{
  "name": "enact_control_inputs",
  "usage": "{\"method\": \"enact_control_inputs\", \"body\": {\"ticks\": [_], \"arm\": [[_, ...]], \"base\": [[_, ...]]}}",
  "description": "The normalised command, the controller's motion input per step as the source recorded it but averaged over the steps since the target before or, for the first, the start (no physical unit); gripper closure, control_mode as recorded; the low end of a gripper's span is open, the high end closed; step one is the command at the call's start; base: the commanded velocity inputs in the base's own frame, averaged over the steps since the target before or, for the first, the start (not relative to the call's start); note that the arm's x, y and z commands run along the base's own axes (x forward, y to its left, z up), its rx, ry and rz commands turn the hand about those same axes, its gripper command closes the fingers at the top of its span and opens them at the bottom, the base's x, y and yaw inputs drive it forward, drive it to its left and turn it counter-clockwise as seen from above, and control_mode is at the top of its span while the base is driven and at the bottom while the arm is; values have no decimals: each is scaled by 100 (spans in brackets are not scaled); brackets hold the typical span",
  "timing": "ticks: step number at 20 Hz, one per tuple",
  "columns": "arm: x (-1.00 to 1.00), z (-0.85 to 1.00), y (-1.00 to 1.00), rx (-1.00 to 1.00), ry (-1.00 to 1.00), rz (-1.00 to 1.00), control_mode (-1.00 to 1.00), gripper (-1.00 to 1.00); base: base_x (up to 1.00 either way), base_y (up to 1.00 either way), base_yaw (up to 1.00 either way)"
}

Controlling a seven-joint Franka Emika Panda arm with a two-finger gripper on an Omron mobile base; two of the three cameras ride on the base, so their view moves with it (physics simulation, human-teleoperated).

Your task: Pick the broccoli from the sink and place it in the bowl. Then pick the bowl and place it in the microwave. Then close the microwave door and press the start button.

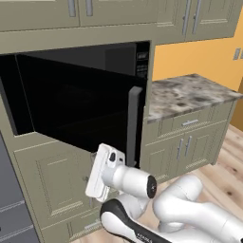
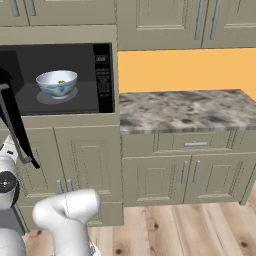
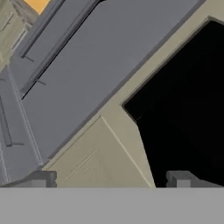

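**A:** Black door (image 1: 71,102) on the microwave (image 2: 60,80) hangs partly open, swung out toward the robot. Its grey bar handle (image 1: 133,126) stands upright at the door's right edge, so the door's long axis runs left-right and the handle's runs up-down.

**B:** Bowl?

**A:** Bowl (image 2: 57,83) sits upright inside, on the round plate (image 2: 58,96), left of the control panel (image 2: 102,75). A small yellow-green speck in it, likely the broccoli (image 2: 61,81). Too small to say which way it points.

**B:** Claw?

**A:** Gripper (image 3: 111,179) sits low, near the door's lower edge. Two dark fingertips (image 3: 180,178) stand well apart, nothing between them: spread and empty. It looks at beige cabinet (image 3: 94,162) and the dark door face.

**B:** Risks?

**A:** My judgement: closing comes next. Pushing low and close to the handle side could let the hand slip off the glossy face. A hard shove might slam the door and jolt the bowl. A weak one may leave it ajar, and start would then be pressed on an unlatched door.
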Motion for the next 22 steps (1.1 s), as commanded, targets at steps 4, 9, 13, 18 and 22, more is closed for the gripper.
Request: {"method": "enact_control_inputs", "body": {"ticks": [4,9,13,18,22], "arm": [[25,57,-29,-40,-15,-20,-100,-100],[34,59,-29,-46,-11,-18,-100,-100],[42,57,-25,-39,-1,-17,-100,-100],[26,29,-22,-24,3,-10,-100,-100],[17,0,-18,-14,0,-4,-100,-100]], "base": [[0,0,0],[0,0,0],[0,0,0],[0,0,0],[0,0,0]]}}
